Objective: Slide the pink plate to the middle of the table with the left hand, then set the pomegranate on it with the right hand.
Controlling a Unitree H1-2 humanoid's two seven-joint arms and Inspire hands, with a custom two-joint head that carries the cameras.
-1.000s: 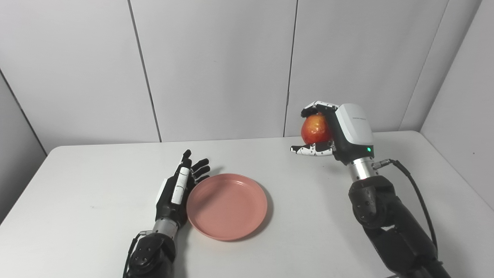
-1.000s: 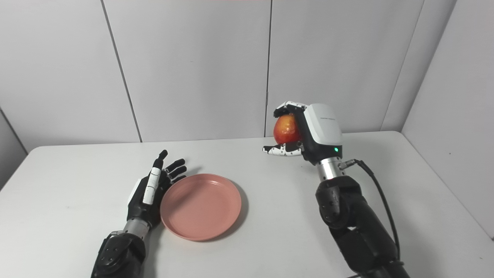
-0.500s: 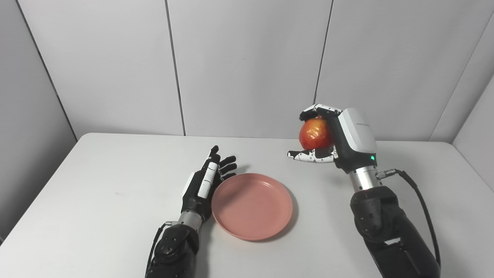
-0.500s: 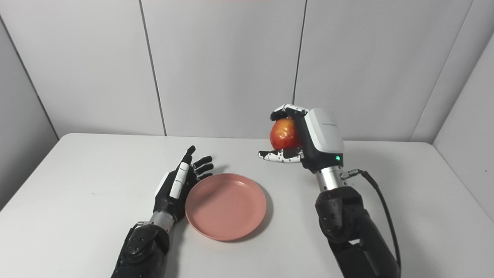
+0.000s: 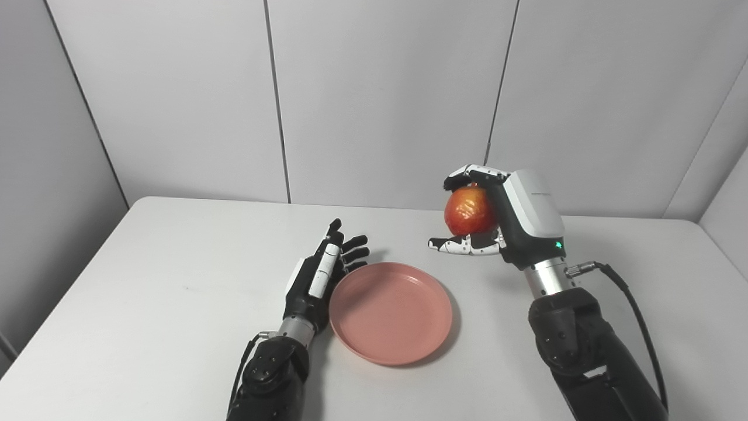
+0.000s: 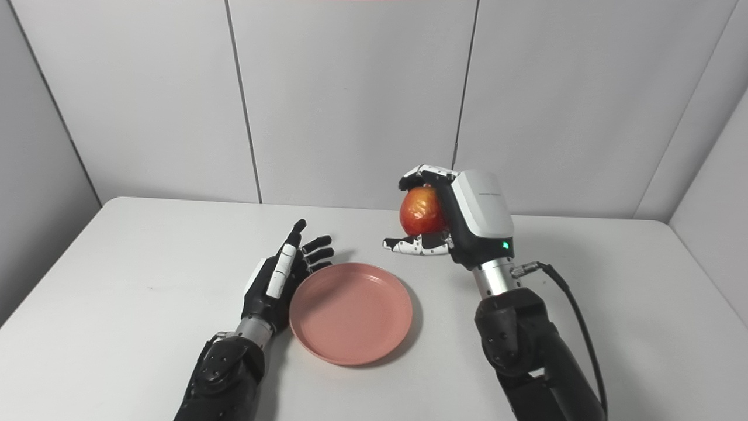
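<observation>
Since 1 second ago, the right hand (image 5: 514, 216) has carried the pomegranate (image 5: 467, 210) slightly leftward, grasping it above the worktop (image 5: 146, 292) beside the pink plate (image 5: 390, 313). Left hand (image 5: 318, 278) rests released, fingers spread, against the plate's left rim.

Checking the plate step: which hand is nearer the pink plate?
Left. The left hand lies open against the pink plate at its left rim; the right hand holds the pomegranate up beyond its far right edge.

Lab booth: bare white table (image 5: 146, 275), grey panels (image 5: 380, 99)
</observation>
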